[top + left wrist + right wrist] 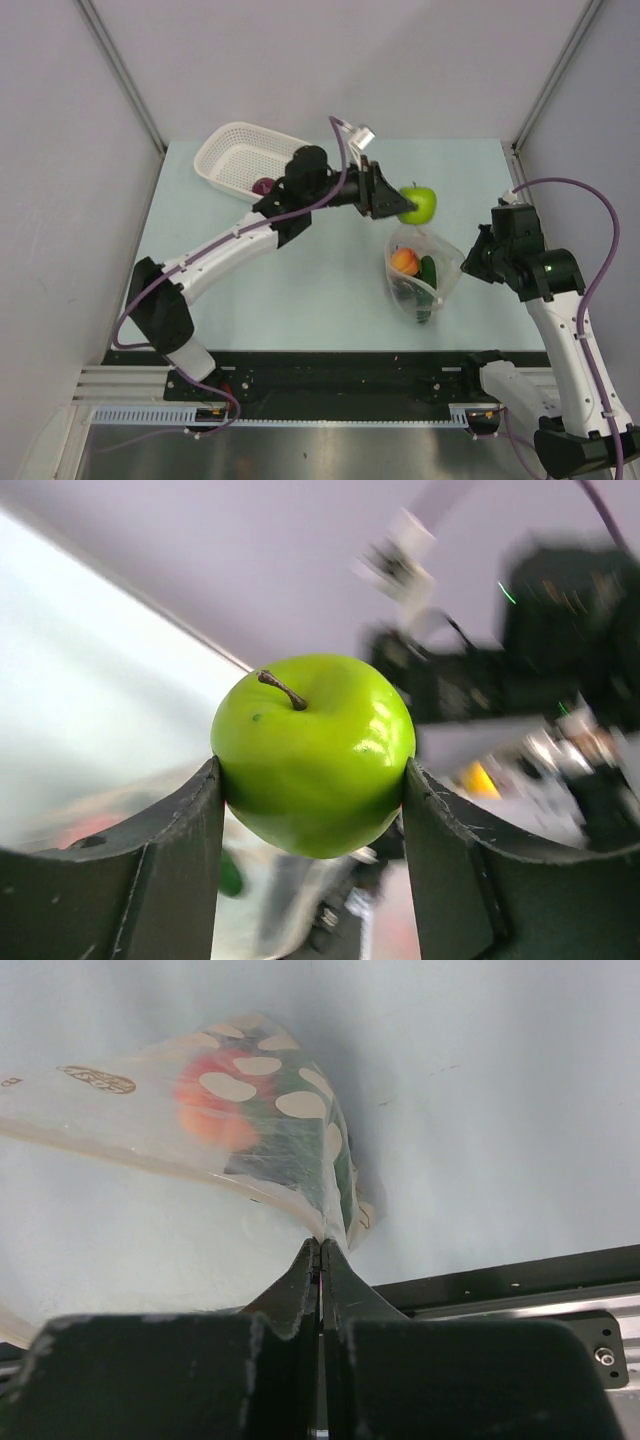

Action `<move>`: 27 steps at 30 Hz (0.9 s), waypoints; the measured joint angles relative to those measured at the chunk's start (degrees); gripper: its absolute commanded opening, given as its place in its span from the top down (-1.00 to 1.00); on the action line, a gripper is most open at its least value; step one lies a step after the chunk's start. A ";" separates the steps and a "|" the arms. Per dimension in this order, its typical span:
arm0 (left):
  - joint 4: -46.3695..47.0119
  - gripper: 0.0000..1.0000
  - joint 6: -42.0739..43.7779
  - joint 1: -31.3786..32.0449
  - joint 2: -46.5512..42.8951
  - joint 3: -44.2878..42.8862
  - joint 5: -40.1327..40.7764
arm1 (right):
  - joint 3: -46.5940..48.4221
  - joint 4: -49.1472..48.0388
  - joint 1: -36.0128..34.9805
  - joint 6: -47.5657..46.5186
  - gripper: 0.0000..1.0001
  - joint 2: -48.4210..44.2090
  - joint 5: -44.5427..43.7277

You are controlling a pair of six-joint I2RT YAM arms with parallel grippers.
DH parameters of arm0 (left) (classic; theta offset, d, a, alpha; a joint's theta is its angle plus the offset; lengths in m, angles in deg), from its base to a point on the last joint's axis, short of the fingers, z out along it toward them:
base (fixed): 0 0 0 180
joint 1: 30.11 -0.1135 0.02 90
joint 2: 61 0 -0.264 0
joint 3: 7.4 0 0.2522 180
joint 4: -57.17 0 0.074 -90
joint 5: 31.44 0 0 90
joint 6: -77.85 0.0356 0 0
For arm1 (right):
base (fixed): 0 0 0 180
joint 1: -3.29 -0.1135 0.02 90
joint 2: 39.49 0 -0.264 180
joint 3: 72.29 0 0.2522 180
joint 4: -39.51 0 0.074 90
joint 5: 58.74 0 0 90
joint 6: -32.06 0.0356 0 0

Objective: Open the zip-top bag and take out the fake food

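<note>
The left hand (398, 203) is clamping the green apple (312, 755) across its middle, holding it in the air just above the bag (452, 262). The right hand (320, 1250) is pinching the bag's rim, jaws together on the plastic, propping it off the counter (320, 290). An orange fruit (404, 261) and a cucumber (428, 270) are lying inside. What is probably a purple onion (263, 186) is sitting in the basket (225, 150). The apple likely belongs there too: carry it level, lower it inside the rim, then release.

Two white-shelled arms (228, 248) with black joints and bases, purple cables (560, 181) looping alongside each.
</note>
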 measured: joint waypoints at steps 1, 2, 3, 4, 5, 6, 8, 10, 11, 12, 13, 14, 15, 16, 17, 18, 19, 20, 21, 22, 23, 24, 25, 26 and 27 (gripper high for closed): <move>-0.66 1.00 0.04 -1.99 -0.76 0.22 1.84 | -0.17 0.04 0.02 -0.13 1.00 -0.20 -0.02; -1.55 1.00 0.09 -4.04 -1.57 0.42 4.22 | -0.33 0.22 0.04 -0.26 1.00 -0.44 -0.02; -2.91 1.00 0.13 -6.21 -2.34 0.46 6.73 | -0.44 0.28 0.09 -0.48 1.00 -0.66 -0.02; -4.76 1.00 0.24 -8.44 -3.13 0.46 10.34 | -0.44 0.39 0.15 -0.72 1.00 -0.79 -0.02; -6.36 1.00 0.37 -9.75 -3.58 0.42 12.98 | -0.44 0.39 0.20 -0.98 1.00 -0.90 -0.02; -9.25 1.00 0.74 -12.00 -4.00 0.07 17.07 | -0.44 0.44 0.20 -1.22 1.00 -0.96 -0.02; -13.92 0.99 1.25 -14.93 -3.82 -1.16 23.37 | -0.42 0.61 0.20 -1.55 1.00 -0.96 -0.02; -19.15 0.95 1.25 -18.08 -2.99 -2.75 29.31 | -0.28 0.74 0.20 -1.86 1.00 -0.96 -0.20; -20.65 0.95 1.18 -19.30 -2.51 -3.30 31.10 | -0.15 0.83 0.20 -1.95 1.00 -0.96 -0.26; -21.94 0.95 1.07 -20.63 -1.97 -3.82 32.37 | 0.13 0.94 0.20 -2.10 1.00 -1.01 -0.50; -23.23 0.95 0.61 -22.16 -1.11 -4.37 33.66 | 0.46 1.07 0.20 -2.29 1.00 -1.11 -0.70; -24.11 0.97 0.20 -23.91 -0.07 -4.90 34.75 | 0.79 1.20 0.20 -2.47 1.00 -1.31 -0.92; -24.65 0.98 -0.42 -25.55 1.11 -5.27 35.63 | 1.20 1.46 0.20 -2.54 1.00 -1.55 -1.16; -25.11 0.99 -0.90 -27.08 2.56 -5.57 36.59 | 1.51 1.60 0.20 -2.60 1.00 -1.81 -1.42; -25.68 0.99 -1.40 -28.57 4.11 -6.03 37.27 | 2.10 1.97 0.20 -2.71 1.00 -2.16 -1.81; -26.01 0.99 -1.95 -29.90 5.81 -6.40 37.88 | 2.58 2.19 0.20 -2.86 1.00 -2.45 -2.21; -26.58 0.99 -2.38 -31.01 7.78 -6.91 38.51 | 3.04 2.43 0.20 -2.95 1.00 -2.64 -2.60; -27.08 0.99 -2.62 -32.00 9.79 -7.63 38.86 | 3.41 2.60 0.20 -2.97 1.00 -2.84 -3.08; -27.41 1.00 -2.97 -32.74 11.93 -8.28 39.23 | 3.69 2.86 0.20 -2.97 1.00 -2.95 -3.45; -27.87 1.00 -3.39 -33.29 14.16 -9.05 39.54 | 3.96 3.13 0.20 -2.97 1.00 -3.06 -4.02; -28.28 1.00 -3.65 -33.64 16.04 -9.86 39.69 | 4.07 3.28 0.20 -2.95 1.00 -3.17 -4.55; -29.55 1.00 -4.15 -33.90 18.86 -11.61 39.78 | 4.11 3.45 0.22 -2.93 1.00 -3.23 -5.05; -30.51 0.99 -4.57 -34.01 21.14 -13.00 39.82 | 4.15 3.74 0.24 -2.89 1.00 -3.26 -5.57; -31.12 0.96 -5.03 -34.05 23.06 -14.05 39.80 | 4.15 3.91 0.26 -2.82 1.00 -3.26 -5.90; -31.63 0.92 -5.35 -34.05 24.30 -14.60 39.76 | 4.15 4.09 0.26 -2.62 1.00 -3.26 -6.34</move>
